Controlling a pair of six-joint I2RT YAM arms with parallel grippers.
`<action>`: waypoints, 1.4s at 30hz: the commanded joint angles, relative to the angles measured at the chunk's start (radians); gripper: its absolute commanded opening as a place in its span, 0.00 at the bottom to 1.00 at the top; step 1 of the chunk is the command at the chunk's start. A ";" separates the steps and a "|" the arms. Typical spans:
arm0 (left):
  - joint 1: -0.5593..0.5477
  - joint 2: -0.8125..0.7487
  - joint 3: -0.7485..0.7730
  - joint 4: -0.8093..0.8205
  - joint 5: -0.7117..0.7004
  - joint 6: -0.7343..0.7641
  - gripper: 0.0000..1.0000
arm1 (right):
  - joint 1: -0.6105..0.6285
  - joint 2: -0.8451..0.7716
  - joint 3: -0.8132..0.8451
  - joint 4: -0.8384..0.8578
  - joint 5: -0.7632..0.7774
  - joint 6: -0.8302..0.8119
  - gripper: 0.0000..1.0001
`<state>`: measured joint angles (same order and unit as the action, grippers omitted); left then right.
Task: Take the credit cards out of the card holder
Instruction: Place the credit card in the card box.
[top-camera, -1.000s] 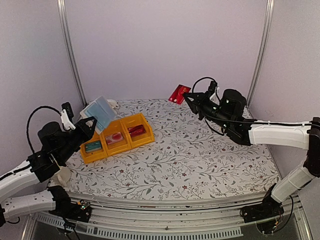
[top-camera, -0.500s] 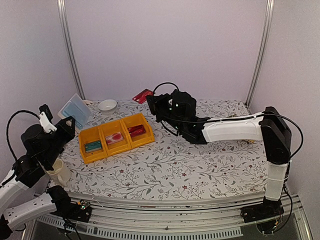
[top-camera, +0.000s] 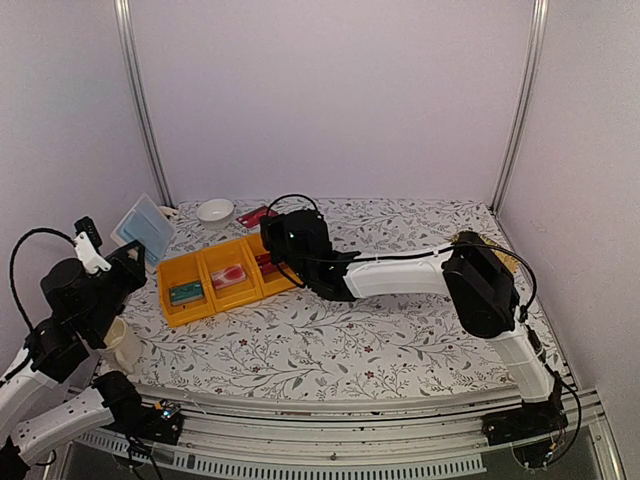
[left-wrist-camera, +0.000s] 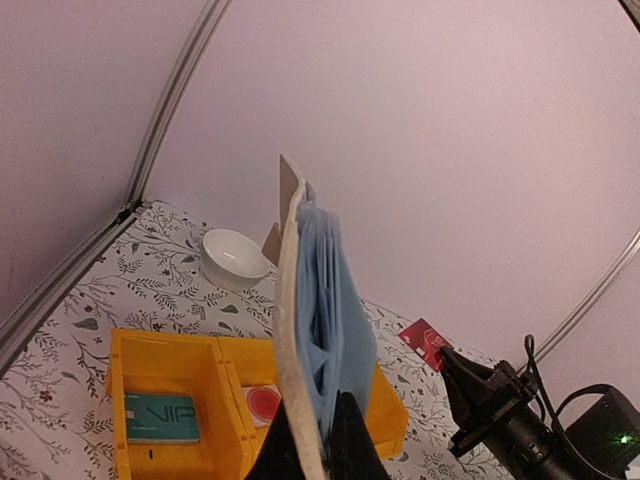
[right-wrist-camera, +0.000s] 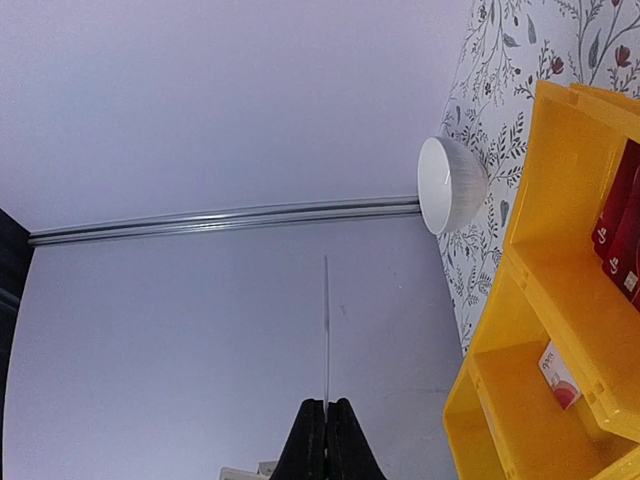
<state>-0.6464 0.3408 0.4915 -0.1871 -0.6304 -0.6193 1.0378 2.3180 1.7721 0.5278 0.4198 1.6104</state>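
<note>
Right arm: in the past second you have been swinging it from the far right corner across the table; it is now reaching over to the far side of the bins (top-camera: 205, 262).
Right claw (top-camera: 266, 222): it is pinching shut on one red card (top-camera: 255, 215), which is showing edge-on as a thin line above the fingertips (right-wrist-camera: 312, 425) in the wrist view.
Red card: it is travelling with the claw, hanging in the air just behind the bins' rear rim, near the bowl (top-camera: 214, 210), and not yet over a compartment.
Left claw (top-camera: 130, 260): it is gripping the holder's bottom edge, jaws closed on it.
Holder (top-camera: 143, 225): it is standing upright off the table at the far left; you have been drawing it back from the bins as the right arm came in.
Bins: they are already holding a teal card (top-camera: 186, 292) in the left compartment, a pink card (top-camera: 230, 274) in the middle, and red cards (right-wrist-camera: 620, 215) in the right.
Meaning: this card is out of its sleeve, so the pull is looking done and the drop is pending, probably into the red compartment.
Still unknown: whether the blue-grey leaves are hiding more cards cannot be told.
</note>
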 joint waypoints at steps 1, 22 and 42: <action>0.012 -0.008 -0.017 0.023 0.005 0.036 0.00 | 0.002 0.147 0.163 -0.133 0.063 0.062 0.01; 0.014 -0.024 -0.040 0.039 0.069 0.032 0.00 | 0.000 0.358 0.329 -0.210 0.211 0.155 0.01; 0.016 -0.034 -0.040 0.040 0.073 0.035 0.00 | 0.005 0.361 0.355 -0.300 0.267 0.177 0.07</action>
<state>-0.6411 0.3195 0.4583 -0.1772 -0.5613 -0.5949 1.0393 2.6575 2.1067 0.2657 0.6685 1.7702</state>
